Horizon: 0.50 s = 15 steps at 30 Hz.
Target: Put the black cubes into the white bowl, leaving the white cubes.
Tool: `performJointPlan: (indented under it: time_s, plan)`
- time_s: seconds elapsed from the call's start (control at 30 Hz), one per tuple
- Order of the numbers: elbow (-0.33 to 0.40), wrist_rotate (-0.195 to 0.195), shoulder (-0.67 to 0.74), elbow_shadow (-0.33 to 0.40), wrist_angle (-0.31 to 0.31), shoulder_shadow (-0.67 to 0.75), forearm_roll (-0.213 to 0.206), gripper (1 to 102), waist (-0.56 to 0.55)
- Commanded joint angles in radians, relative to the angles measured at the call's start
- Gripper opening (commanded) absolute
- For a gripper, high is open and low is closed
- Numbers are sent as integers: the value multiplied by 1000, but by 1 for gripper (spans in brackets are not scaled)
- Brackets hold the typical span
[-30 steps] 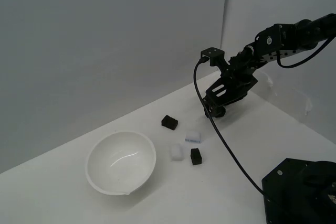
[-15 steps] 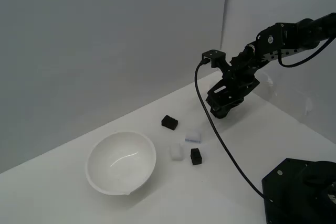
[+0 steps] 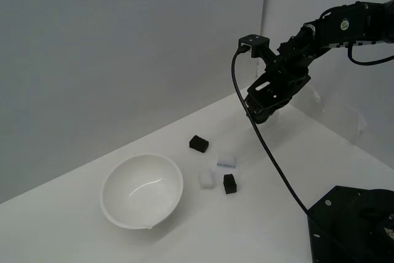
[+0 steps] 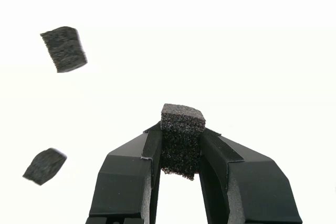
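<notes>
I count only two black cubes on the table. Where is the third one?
The third small matte black foam cube is clamped in the end effector, raised above the table at the exterior view's right, away from the glossy white bowl.

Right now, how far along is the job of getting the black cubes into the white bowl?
Nothing is delivered yet: the white bowl looks empty. In hand: the claw is shut on one black cube, raised above the table. Left: that cube, plus two black cubes on the table. Two white cubes stay put.
</notes>
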Motion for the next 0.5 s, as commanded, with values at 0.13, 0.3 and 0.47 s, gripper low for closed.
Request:
performJointPlan:
  time_s: [0.13,0.3,0.47]
  plan:
    - [-25,12,121,-34,41,126,-21,3,18]
    - [-41,9,186,-48,83,192,-37,3,9]
    - [-52,-6,249,-58,103,255,-77,3,-54]
